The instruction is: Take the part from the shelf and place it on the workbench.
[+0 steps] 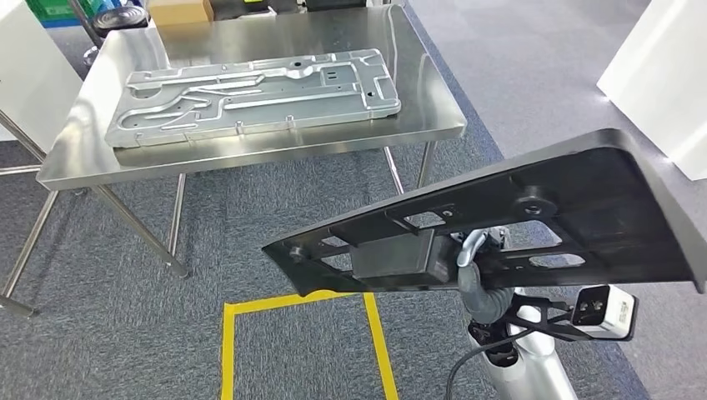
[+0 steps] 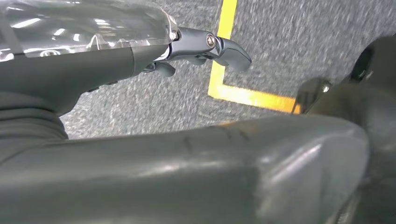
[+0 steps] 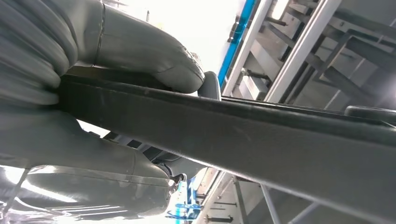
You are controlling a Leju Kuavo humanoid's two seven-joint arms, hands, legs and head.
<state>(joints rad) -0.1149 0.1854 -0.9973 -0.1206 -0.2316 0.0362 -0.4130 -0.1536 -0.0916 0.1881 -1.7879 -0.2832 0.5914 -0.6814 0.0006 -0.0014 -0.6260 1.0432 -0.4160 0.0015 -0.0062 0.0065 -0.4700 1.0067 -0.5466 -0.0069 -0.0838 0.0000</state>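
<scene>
- Right hand (image 1: pixel 473 275) grips the dark part (image 1: pixel 534 217) from below; in the right wrist view thumb and fingers (image 3: pixel 140 51) clamp its edge.
- Part is off the bench, in the air near its front right corner, long axis left-right, right end tilted up.
- Left hand (image 2: pixel 205 46) holds nothing, fingers loosely curled.
- Steel workbench (image 1: pixel 417 100) carries a silver plate (image 1: pixel 258 96) lengthwise.
- Grey carpet (image 1: pixel 108 333), yellow tape (image 1: pixel 300 308).
</scene>
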